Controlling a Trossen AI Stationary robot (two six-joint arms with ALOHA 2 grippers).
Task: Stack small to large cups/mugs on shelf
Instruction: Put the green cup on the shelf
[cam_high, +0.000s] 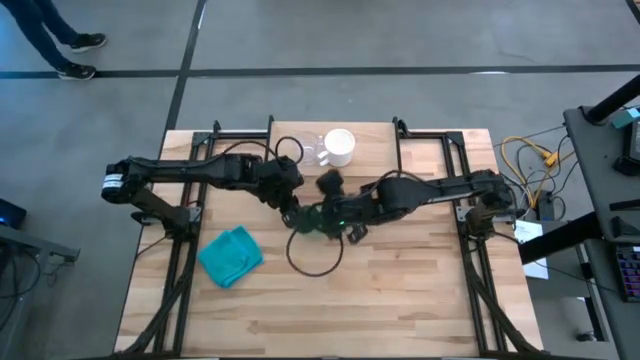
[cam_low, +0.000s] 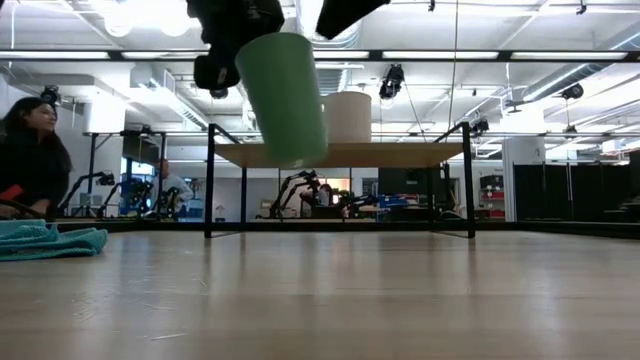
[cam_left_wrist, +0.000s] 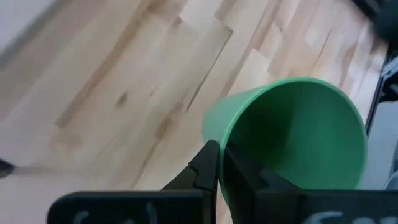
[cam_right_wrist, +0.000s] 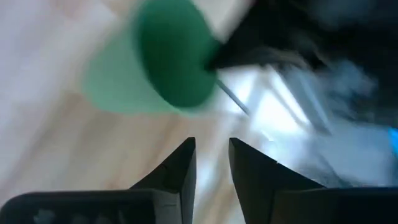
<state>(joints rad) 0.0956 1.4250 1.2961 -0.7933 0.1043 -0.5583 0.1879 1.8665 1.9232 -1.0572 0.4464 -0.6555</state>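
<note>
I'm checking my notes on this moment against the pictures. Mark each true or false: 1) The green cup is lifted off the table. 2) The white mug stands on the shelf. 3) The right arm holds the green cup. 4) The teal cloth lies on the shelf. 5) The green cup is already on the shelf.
1) True: the green cup hangs in the air above the table.
2) True: the white mug stands on the shelf.
3) False: the left end effector pinches its rim; the right end effector is empty, fingers parted.
4) False: the teal cloth lies on the table.
5) False: it is held in front of the shelf.
</note>
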